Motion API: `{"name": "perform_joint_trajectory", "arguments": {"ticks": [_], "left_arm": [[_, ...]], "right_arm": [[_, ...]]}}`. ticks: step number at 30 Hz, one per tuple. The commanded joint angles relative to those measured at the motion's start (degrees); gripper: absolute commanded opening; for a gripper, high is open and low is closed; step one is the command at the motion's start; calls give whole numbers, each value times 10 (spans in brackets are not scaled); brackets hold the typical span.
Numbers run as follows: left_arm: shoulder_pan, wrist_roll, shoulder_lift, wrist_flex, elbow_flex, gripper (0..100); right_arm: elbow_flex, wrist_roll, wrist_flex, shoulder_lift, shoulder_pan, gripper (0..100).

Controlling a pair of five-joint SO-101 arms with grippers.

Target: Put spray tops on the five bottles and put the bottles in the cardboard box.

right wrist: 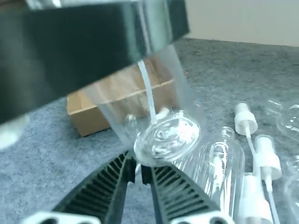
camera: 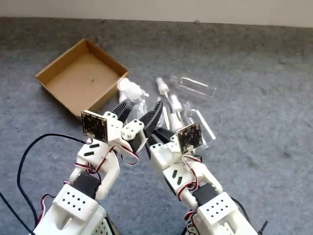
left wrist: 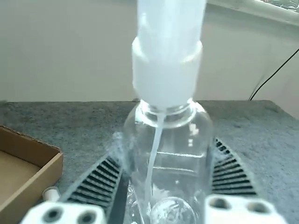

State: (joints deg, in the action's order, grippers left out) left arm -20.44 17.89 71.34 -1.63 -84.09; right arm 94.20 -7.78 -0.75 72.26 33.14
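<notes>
A clear bottle [left wrist: 173, 158] with a white spray top [left wrist: 167, 70] sits between the black jaws of my left gripper [left wrist: 166, 149], which is shut on it. In the high view that bottle [camera: 135, 102] is held just beside the right corner of the cardboard box [camera: 78, 78]. My right gripper [right wrist: 138, 167] sits right under the bottle's round base [right wrist: 167, 135], fingers together with nothing visibly between them. In the high view the right gripper [camera: 155, 133] is close beside the left gripper [camera: 139, 106].
Loose on the grey carpet past the grippers lie clear bottles [camera: 195, 87] [right wrist: 219, 156] and white spray tops [camera: 162, 88] [right wrist: 245, 119] with dip tubes. The box [right wrist: 121, 102] is open and has nothing in it. A black cable [camera: 29, 156] loops beside the left arm.
</notes>
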Motion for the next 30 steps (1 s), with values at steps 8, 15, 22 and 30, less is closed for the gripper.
{"name": "perform_joint_trajectory", "arguments": {"ticks": [8,15,22,30], "left_arm": [[-5,1,3,3,0,66],[-5,0,3,3,0,66],[34,0,3,-1,6,66],[168,-65,-3,3,66,66]], "right_arm": [[-12,-6,-18,7,-66,9],[-7,-7,-18,7,-84,9],[-5,-7,-17,7,-56,9],[22,-6,-18,7,-54,9]]}}
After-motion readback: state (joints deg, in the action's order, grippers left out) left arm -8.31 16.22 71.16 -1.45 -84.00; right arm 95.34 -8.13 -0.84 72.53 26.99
